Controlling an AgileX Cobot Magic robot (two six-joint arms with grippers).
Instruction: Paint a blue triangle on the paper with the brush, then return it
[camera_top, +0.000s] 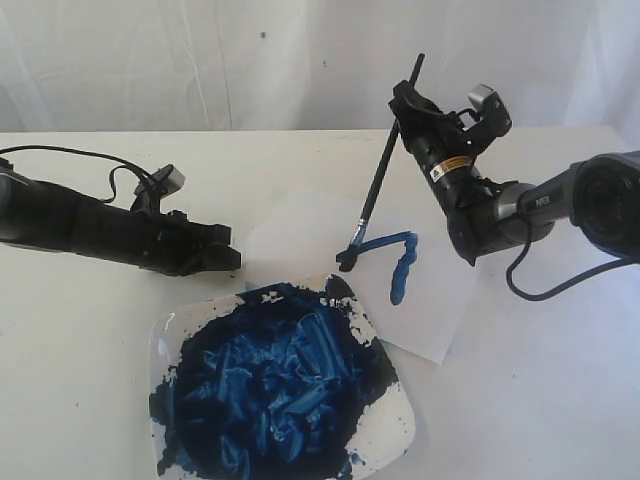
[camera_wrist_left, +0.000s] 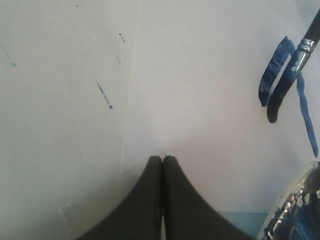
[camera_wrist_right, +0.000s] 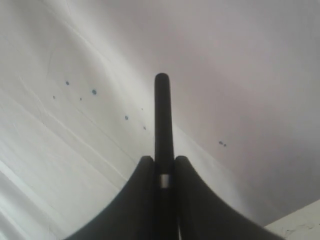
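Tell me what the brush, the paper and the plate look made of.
The brush: smooth black handle, perhaps painted wood or plastic; its ferrule glints like metal. The paper: thin matte white sheet, lying flat. The plate: smooth white rim, ceramic or plastic, cannot tell which.

A white table stands before a creased white curtain.

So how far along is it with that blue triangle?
About two-thirds. Two sides of the blue triangle are on the paper. The right fingers grip the brush, bristles touching the paper at one stroke's end. Remaining: the closing side, then returning the brush.
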